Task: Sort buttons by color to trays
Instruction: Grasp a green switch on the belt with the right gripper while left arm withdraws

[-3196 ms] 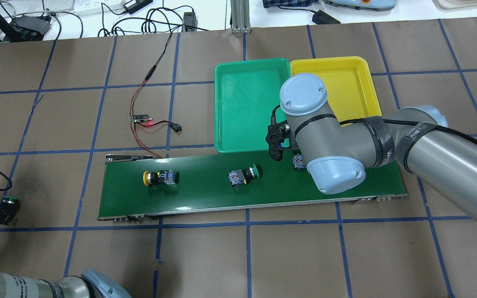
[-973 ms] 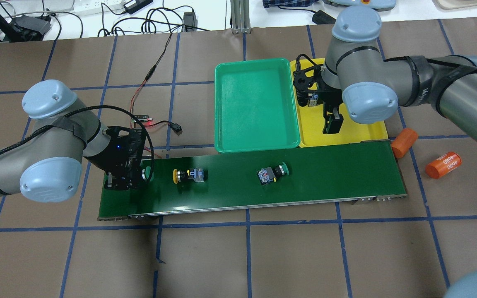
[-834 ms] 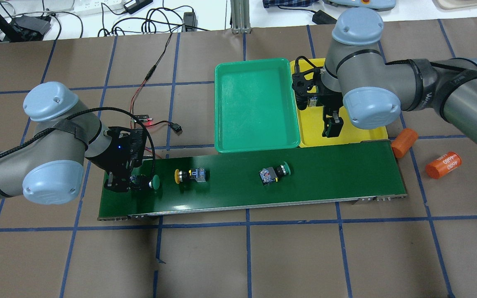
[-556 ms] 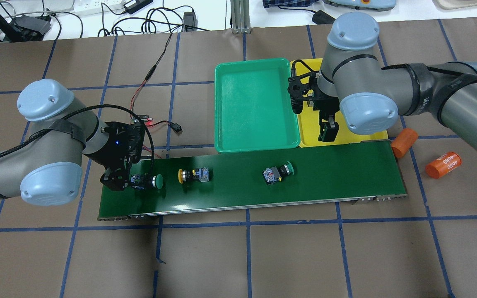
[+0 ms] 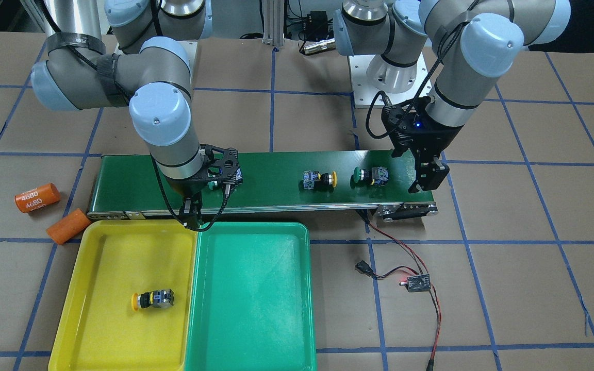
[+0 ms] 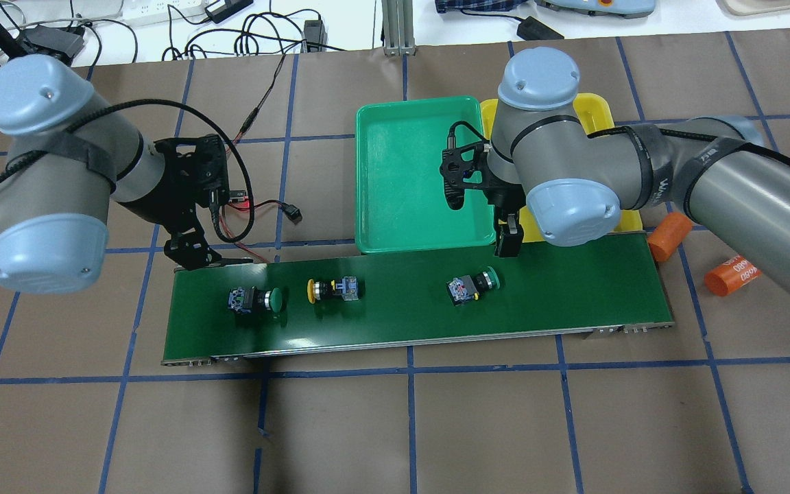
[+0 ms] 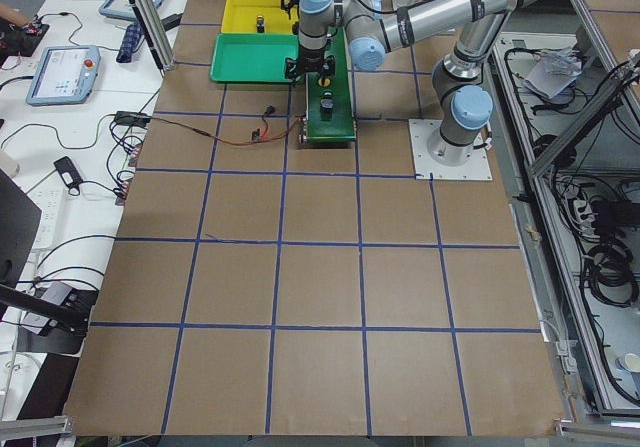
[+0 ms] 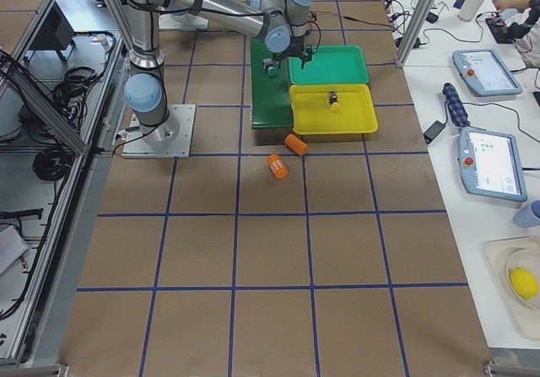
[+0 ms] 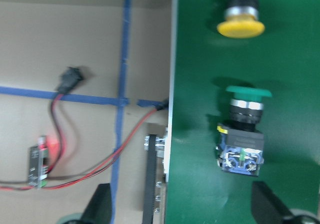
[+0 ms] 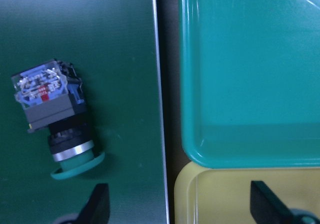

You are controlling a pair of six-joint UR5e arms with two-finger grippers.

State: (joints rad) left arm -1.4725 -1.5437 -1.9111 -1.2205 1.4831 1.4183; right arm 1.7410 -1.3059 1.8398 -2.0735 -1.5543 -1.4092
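front: one yellow button (image 5: pixel 152 300) lay in the yellow tray (image 5: pixel 106 268); the green tray (image 5: pixel 250 299) held none. above: two green buttons (image 6: pixel 472 285) and a yellow one sat on the belt (image 6: pixel 573 288), orange cylinders (image 6: pixel 669 226) off its end. wrist cameras: left gripper (image 9: pixel 182 211) and right gripper (image 10: pixel 182 209) had fingers apart, empty. the green one nearest the right gripper lay sideways by the green tray; a skewed pinch could roll it

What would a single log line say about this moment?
yellow plastic tray: sorted yellow-capped button | green conveyor belt: two green-capped buttons, one unsorted yellow-capped button | left pincer: open, empty | right pincer: open, empty
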